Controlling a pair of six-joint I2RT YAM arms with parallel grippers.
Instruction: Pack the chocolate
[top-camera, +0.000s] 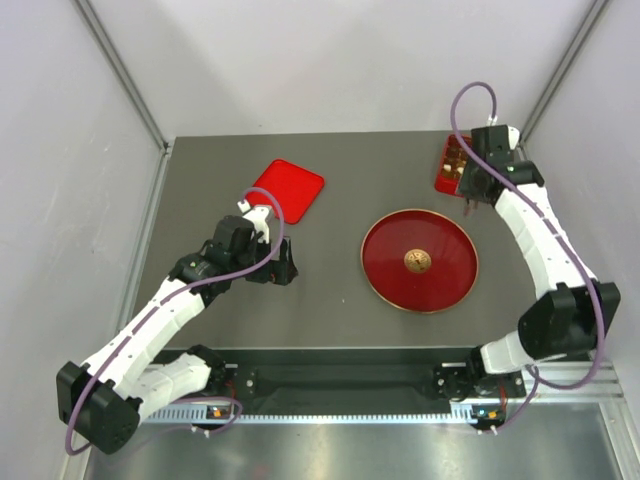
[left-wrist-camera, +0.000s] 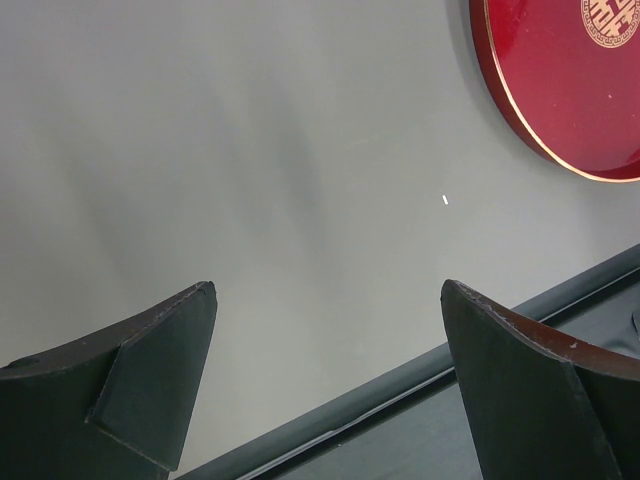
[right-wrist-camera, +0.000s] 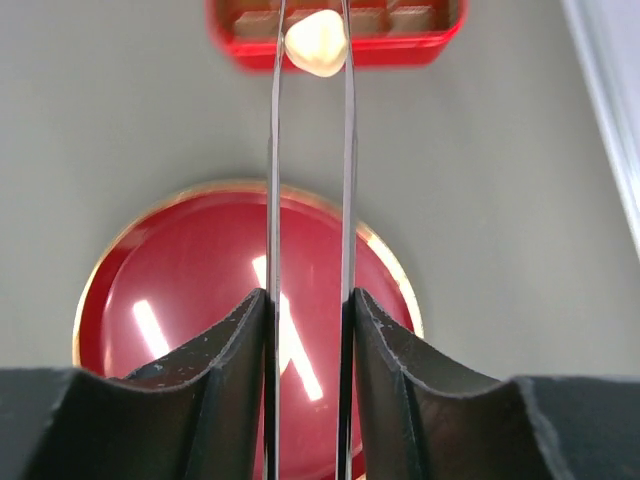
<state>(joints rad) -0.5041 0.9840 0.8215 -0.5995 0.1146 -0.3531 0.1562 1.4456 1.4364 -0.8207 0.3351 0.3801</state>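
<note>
At the left of the table (top-camera: 340, 170), the left gripper (top-camera: 285, 268) hangs low over bare surface, near the front rail. In its wrist view the left gripper (left-wrist-camera: 327, 300) has its two dark fingers (left-wrist-camera: 150, 350) spread wide apart with nothing between them, only grey tabletop.

Just beyond it, toward the back, a flat red lid (top-camera: 290, 188) lies on the table, square with rounded corners and turned at an angle.

Right of centre sits the round red plate (top-camera: 390, 285), gold-rimmed, with a gold emblem (top-camera: 418, 261) at its middle. The plate carries nothing else. Its edge also shows at the upper right of the left wrist view (left-wrist-camera: 540, 110).

At the far right, near the back, stands a small red box (top-camera: 447, 180) with brown pieces (top-camera: 455, 158) in it. The right gripper (top-camera: 468, 200) is at the box's near edge. In its wrist view the right gripper (right-wrist-camera: 308, 300) is clamped on thin metal tongs (right-wrist-camera: 273, 150), fingers pressing both blades. The tong tips pinch one cream chocolate (right-wrist-camera: 317, 42), which hangs in front of the box (right-wrist-camera: 440, 45) at its near wall. I cannot tell whether it touches the box. The pieces (right-wrist-camera: 390, 18) inside are blurred. The plate (right-wrist-camera: 170, 280) lies on the near side, under the tongs' shafts.
</note>
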